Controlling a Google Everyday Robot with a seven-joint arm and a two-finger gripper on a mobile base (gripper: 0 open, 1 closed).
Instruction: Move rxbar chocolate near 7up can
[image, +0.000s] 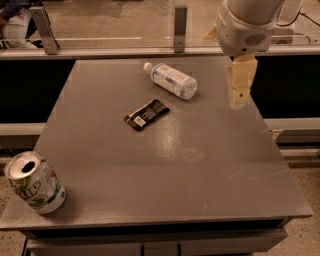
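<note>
The rxbar chocolate (146, 114), a flat black bar with a white label patch near its left end, lies at an angle a little behind the middle of the grey table (165, 165). The 7up can (34, 183), silver top and white and green sides, stands at the table's front left corner. My gripper (239, 96) hangs above the table's back right part, to the right of the bar and apart from it, pointing down with nothing in it.
A clear plastic bottle (171, 80) with a pale label lies on its side behind the bar, between the bar and the gripper. A glass barrier with metal posts (180, 26) runs along the table's back edge. The floor drops away at the right.
</note>
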